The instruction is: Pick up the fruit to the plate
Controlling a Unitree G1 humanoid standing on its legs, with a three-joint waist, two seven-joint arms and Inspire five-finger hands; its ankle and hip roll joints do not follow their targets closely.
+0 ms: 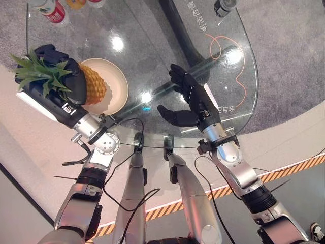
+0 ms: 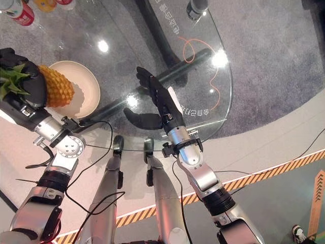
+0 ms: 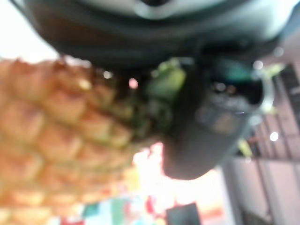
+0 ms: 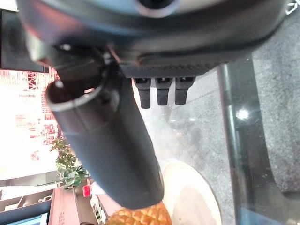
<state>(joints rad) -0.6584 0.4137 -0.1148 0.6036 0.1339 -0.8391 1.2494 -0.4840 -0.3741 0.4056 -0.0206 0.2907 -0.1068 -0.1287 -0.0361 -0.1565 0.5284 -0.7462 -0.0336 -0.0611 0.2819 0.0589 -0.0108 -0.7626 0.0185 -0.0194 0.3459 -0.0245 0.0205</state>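
Note:
A pineapple [image 1: 94, 84] with a green leafy crown [image 1: 43, 73] is held over the near-left part of a cream plate [image 1: 116, 84] on the glass table [image 1: 203, 61]. My left hand [image 1: 66, 71] is shut on the pineapple near its crown; up close, the orange body [image 3: 56, 136] fills the space beside the thumb [image 3: 206, 131]. My right hand [image 1: 190, 99] hovers over the middle of the table, to the right of the plate, fingers straight and thumb spread, holding nothing. The pineapple [image 4: 138, 216] and the plate [image 4: 197, 197] show past the right thumb [image 4: 108, 140].
Cans and bottles [image 1: 53, 10] stand at the table's far left edge. A dark bottle [image 1: 223, 6] stands at the far right. An orange cord [image 1: 228, 56] curls on the right side of the glass. Grey carpet lies below the table.

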